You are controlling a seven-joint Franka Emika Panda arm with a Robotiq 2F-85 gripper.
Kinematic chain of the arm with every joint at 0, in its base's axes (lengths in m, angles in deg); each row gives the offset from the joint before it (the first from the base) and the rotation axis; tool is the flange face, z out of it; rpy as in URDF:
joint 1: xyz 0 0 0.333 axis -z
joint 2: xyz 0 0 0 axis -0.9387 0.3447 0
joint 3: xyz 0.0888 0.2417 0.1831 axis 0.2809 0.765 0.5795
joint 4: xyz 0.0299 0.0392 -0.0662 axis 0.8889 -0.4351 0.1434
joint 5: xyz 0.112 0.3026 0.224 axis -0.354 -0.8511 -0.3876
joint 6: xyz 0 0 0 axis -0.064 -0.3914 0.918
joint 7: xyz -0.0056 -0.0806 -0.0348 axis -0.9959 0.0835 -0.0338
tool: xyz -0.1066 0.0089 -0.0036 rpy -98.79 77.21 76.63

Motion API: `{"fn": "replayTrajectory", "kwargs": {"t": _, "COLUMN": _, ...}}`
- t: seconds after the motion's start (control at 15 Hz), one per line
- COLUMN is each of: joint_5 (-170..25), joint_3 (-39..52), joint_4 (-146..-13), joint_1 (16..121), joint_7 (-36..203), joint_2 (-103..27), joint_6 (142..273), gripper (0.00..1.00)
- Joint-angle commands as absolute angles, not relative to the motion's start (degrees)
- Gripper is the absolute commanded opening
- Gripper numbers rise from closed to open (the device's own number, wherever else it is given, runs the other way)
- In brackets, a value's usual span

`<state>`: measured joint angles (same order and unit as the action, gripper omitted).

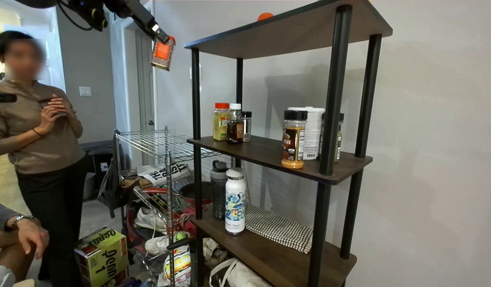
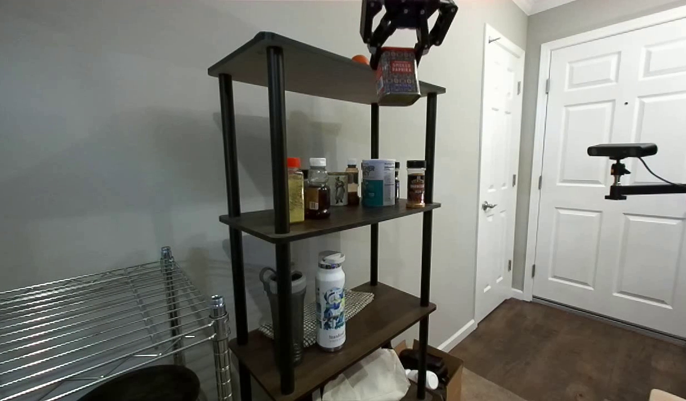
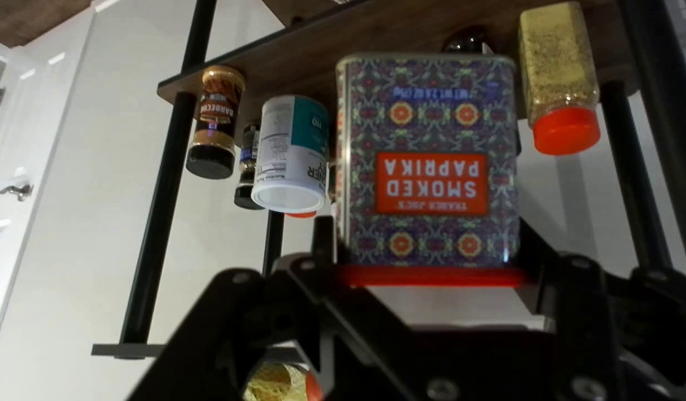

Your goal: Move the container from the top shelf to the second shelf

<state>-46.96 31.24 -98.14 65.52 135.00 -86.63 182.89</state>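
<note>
Top shelf (image 1: 285, 36) near container (image 3: 429, 161) in tool (image 2: 397, 57)

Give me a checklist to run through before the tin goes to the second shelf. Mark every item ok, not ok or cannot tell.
Claw closed on the tin: ok, held from both sides.
Tin off the top shelf: ok, it hangs apart from it.
Tin upright: not ok, it appears to lean in an exterior view.
Tin in the gap between the shelves: not ok, it hangs outside the rack.
Room on the second shelf: cannot tell; a barbecue jar and canister are among the things there, and the fit is hard to judge.
Standing person out of the path: cannot tell.
</note>
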Motion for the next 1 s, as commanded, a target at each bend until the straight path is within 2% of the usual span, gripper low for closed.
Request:
{"fn": "replayTrajectory", "kwargs": {"t": 0.0, "joint_5": -48.06, "joint_3": 29.22, "joint_4": -102.27, "joint_1": 66.38, "joint_7": 133.64, "joint_2": -88.60, "joint_6": 183.31, "gripper": 0.48}}
{"fn": "replayTrajectory", "kwargs": {"t": 0.93, "joint_5": -40.37, "joint_3": 27.80, "joint_4": -107.84, "joint_1": 73.03, "joint_7": 139.60, "joint_2": -85.04, "joint_6": 189.12, "gripper": 0.48}}
